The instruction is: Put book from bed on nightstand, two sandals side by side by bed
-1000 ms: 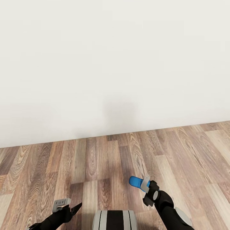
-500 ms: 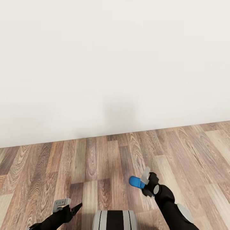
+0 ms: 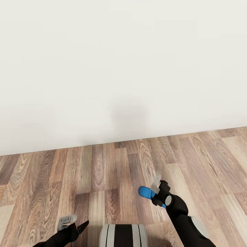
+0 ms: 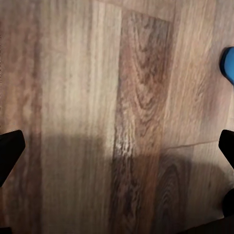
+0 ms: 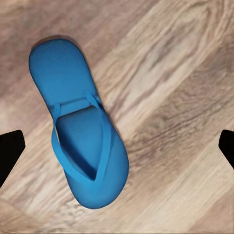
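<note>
Blue foam identifies the sandal (image 5: 78,126), which lies flat on the wood-plank floor (image 3: 103,171), strap side up. In the head view its rounded end shows at (image 3: 145,192), just beside the right gripper (image 3: 158,192) and partly hidden behind it. No bed, nightstand, book or second sandal appears in these frames; a plain white wall (image 3: 123,68) meets the floor beyond.

Right gripper state: released. The right wrist view shows both dark fingertips (image 5: 10,151) spread wide at the frame edges, with the sandal on the floor between them and nothing clamped. The gripper appears to hang above the sandal, and contact cannot be confirmed.

Left gripper (image 3: 73,223) state: released. Its fingertips (image 4: 9,151) stand wide apart over bare planks, and one edge of the sandal (image 4: 228,63) is visible to the side.

Judged step: picking up this sandal with the right gripper.

Recommended procedure:
1. Centre the jaws across the narrow width of the sole, near the strap junction.
2. Rotate the wrist until the finger line crosses the sandal's long axis squarely.
3. Descend until the fingertips reach the floor on both sides of the sole.
4. Close slowly. A thin, flat sole is likely to slide or tip if one finger touches first.
5. Lift vertically and confirm retention before driving the base.
</note>
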You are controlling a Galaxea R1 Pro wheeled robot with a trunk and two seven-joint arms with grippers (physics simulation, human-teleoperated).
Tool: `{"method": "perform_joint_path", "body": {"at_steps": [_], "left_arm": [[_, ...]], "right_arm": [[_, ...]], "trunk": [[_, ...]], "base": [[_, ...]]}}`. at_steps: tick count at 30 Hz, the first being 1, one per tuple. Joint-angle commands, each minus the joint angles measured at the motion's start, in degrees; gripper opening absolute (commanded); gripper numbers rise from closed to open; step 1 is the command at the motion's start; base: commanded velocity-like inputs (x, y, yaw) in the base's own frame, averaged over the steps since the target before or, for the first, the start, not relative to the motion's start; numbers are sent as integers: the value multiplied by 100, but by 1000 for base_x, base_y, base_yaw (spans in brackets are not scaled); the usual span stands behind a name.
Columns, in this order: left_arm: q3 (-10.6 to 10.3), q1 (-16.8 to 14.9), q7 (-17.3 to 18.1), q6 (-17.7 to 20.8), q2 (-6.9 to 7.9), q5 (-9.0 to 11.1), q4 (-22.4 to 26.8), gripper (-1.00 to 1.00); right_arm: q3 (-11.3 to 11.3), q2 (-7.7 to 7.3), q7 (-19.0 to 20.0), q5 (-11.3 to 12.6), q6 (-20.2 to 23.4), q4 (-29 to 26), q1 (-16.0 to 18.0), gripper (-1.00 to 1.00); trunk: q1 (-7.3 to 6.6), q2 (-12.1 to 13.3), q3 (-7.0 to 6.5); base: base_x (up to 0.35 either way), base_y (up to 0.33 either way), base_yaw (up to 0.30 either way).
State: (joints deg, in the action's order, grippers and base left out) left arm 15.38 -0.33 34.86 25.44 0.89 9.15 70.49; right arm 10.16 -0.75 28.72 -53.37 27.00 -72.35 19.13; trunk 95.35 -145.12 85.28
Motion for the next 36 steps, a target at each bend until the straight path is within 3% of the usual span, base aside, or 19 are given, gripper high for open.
{"method": "perform_joint_path", "body": {"at_steps": [1,10,19,36], "left_arm": [[8,-2,9,50,-1,44,1,100],[8,-2,4,48,-1,43,-6,100],[6,-2,2,48,-1,42,-8,100],[5,-2,9,-22,1,40,-25,100]], "right_arm": [[4,-4,40,-60,15,60,3,100],[-17,-34,38,-58,-32,851,3,100],[-22,-55,38,-51,-36,989,3,100],[-23,-57,38,-51,-37,995,3,100]], "trunk": [[1,-3,26],[12,-8,115],[35,-20,314],[35,-20,314]], "base": [[0,0,0],[0,0,0],[0,0,0],[59,-11,0]]}}
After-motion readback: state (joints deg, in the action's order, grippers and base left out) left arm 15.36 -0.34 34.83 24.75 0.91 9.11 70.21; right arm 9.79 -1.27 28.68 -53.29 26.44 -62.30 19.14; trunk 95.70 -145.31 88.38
